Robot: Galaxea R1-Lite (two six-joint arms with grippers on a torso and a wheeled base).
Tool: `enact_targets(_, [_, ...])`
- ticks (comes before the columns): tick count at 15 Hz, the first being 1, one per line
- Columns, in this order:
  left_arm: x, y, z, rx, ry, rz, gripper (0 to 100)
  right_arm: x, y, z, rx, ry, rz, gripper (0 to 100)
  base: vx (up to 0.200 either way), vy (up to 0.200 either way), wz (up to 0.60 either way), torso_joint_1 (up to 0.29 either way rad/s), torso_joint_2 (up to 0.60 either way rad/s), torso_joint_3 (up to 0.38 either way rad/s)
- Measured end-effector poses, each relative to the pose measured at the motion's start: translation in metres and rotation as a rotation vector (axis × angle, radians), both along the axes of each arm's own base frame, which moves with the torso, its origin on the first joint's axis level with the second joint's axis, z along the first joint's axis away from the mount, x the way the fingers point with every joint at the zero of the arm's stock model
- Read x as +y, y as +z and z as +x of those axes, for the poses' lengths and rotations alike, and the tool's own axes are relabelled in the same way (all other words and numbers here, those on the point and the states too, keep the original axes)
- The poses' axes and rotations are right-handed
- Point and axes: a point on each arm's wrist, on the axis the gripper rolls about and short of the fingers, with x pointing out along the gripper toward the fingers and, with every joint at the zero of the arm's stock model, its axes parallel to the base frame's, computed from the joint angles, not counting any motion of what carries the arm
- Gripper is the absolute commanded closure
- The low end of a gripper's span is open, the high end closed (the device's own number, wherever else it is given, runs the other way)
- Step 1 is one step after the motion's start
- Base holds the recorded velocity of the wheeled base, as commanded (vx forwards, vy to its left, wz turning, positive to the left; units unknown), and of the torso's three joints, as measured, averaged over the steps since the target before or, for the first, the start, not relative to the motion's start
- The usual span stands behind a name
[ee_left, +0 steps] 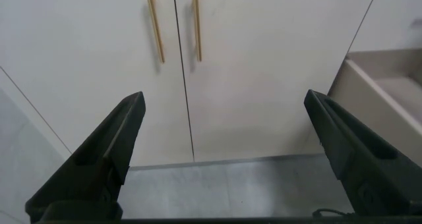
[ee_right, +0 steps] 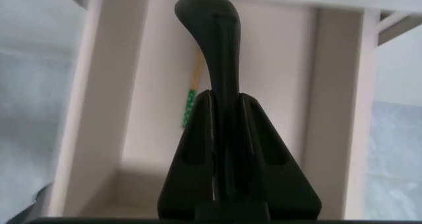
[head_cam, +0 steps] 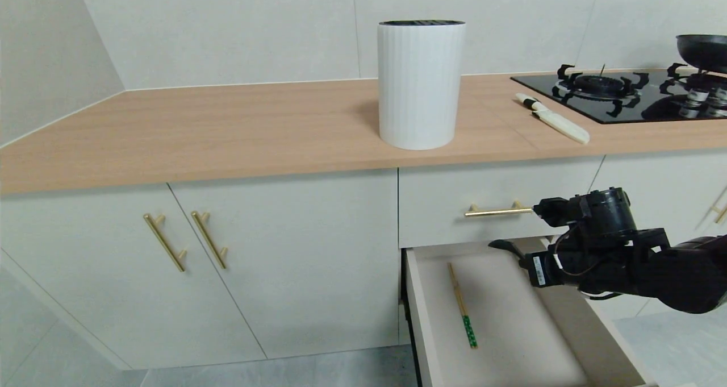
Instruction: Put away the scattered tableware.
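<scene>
My right gripper (ee_right: 224,100) is clamped on a black, round-ended plastic utensil (ee_right: 210,26), which juts past the fingertips above the open pale drawer (head_cam: 416,296). I'd lower it close first (a green-tipped bamboo chopstick (head_cam: 461,304) lies underneath), then release gently.

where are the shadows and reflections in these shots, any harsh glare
Head view: soft even light; the white canister throws a faint shadow on the counter toward the robot's left; the glossy hob mirrors its burners, with no harsh glare. Right wrist view: the drawer looks dimmer near the right gripper, which is shut on the black utensil. Left wrist view: the open left gripper is dark against the pale cabinet doors.
</scene>
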Motion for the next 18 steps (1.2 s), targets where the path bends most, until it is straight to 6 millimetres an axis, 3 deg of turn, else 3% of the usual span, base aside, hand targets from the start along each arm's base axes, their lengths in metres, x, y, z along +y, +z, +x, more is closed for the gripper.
enact_targets(6, [0.0, 0.0, 0.0, 0.0, 0.001, 0.0, 0, 0.001, -0.012, 0.005, 0.029, -0.005, -0.013, 100, 0.0, 0.0, 0.0, -0.1, 0.37, 0.264])
enact_targets(14, [0.0, 0.0, 0.0, 0.0, 0.0, 0.0, 0, 0.003, -0.024, 0.012, 0.032, -0.012, -0.02, 100, 0.0, 0.0, 0.0, -0.004, 0.02, 0.01])
enact_targets(18, [0.0, 0.0, 0.0, 0.0, 0.0, 0.0, 0, 0.009, -0.047, 0.029, -0.02, -0.062, -0.048, 100, 0.0, 0.0, 0.0, 0.0, 0.0, 0.0])
